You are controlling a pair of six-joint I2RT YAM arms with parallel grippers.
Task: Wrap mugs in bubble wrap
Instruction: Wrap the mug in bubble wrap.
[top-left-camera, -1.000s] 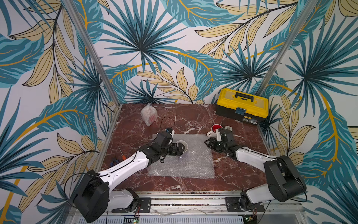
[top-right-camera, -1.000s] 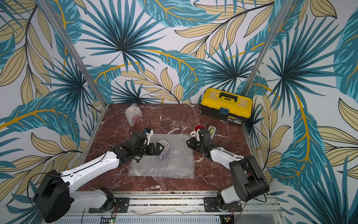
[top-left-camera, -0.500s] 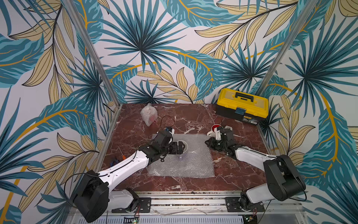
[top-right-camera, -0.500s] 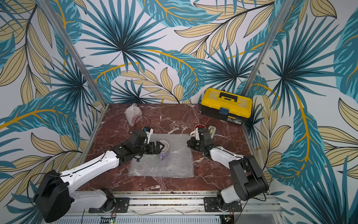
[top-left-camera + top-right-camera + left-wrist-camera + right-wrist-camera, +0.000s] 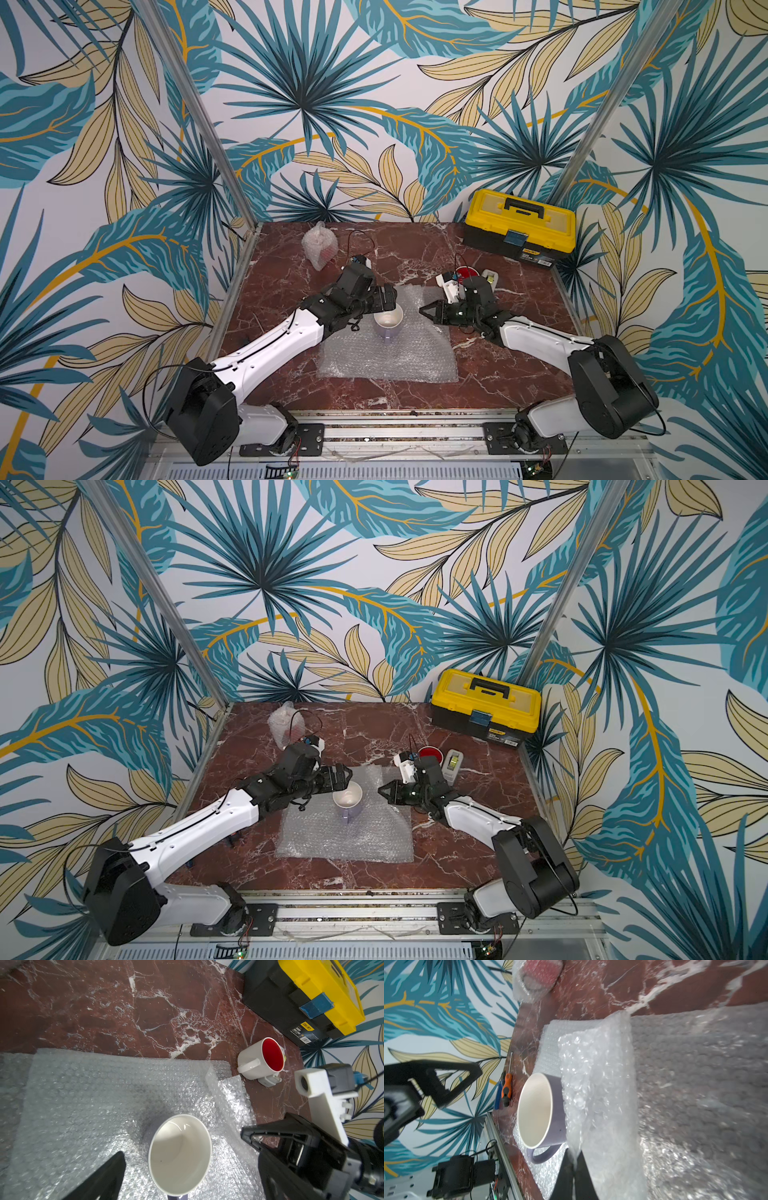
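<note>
1 bundle [image 5: 319, 245] done, behind lavender mug [image 5: 388, 326]. Mug on bubble wrap [image 5: 386, 361]; right tool [image 5: 574, 1159] pinches its edge, left tool [image 5: 392, 298] wide open, empty. White mug [image 5: 249, 1068] pend.

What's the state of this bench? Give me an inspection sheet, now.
Surface: red marble table, white-veined.
Job's things: lavender mug upright on the bubble wrap sheet; white mug with red inside, off the sheet; wrapped bundle at the back.
Clutter: yellow toolbox, tape dispenser, orange-handled screwdriver.
Grippers: left gripper open beside the lavender mug; right gripper shut on the sheet's lifted edge.
Cables: thin black cable loops over the left wrist.
Surroundings: leaf-print walls, metal rail in front.
</note>
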